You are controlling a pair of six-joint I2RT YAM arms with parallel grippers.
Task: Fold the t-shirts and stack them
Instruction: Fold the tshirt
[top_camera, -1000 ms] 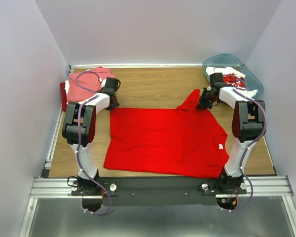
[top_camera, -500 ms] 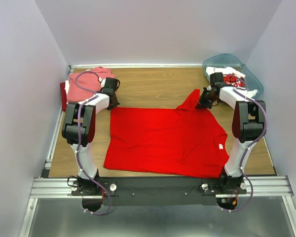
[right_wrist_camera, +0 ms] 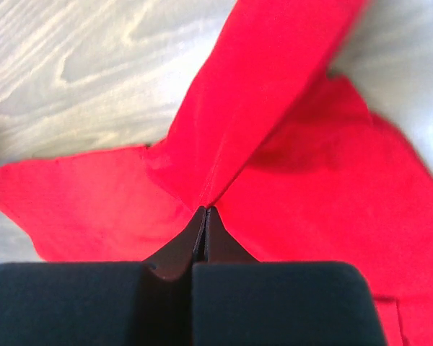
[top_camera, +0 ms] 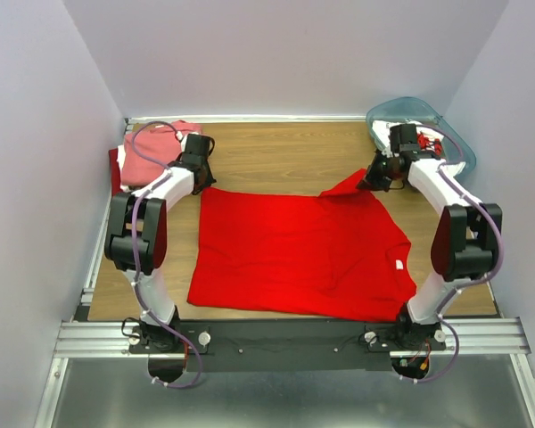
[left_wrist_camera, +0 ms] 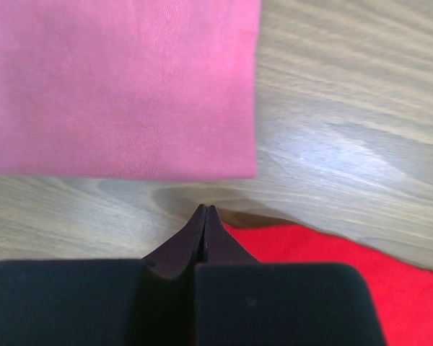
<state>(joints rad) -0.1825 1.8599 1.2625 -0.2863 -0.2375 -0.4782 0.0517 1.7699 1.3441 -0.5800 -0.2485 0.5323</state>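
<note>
The red t-shirt [top_camera: 294,250] lies spread flat on the counter [top_camera: 276,152], toward its near edge. The right gripper [right_wrist_camera: 206,210] has its jaws clenched on a raised fold at the shirt's far right corner. The left gripper [left_wrist_camera: 204,209] has its jaws pressed together at the far left corner, near the pink t-shirt [left_wrist_camera: 123,86]; whether they pinch cloth is unclear.

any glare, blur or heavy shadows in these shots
Top external: even soft light and sharp, with the red t-shirt so saturated its folds barely show. Left wrist: pale glare patch on the wooden table, dark shadow ahead of the left gripper, pink t-shirt slightly soft. Right wrist: cloth pinched by the right gripper reads as flat red; top right corner blurred.
</note>
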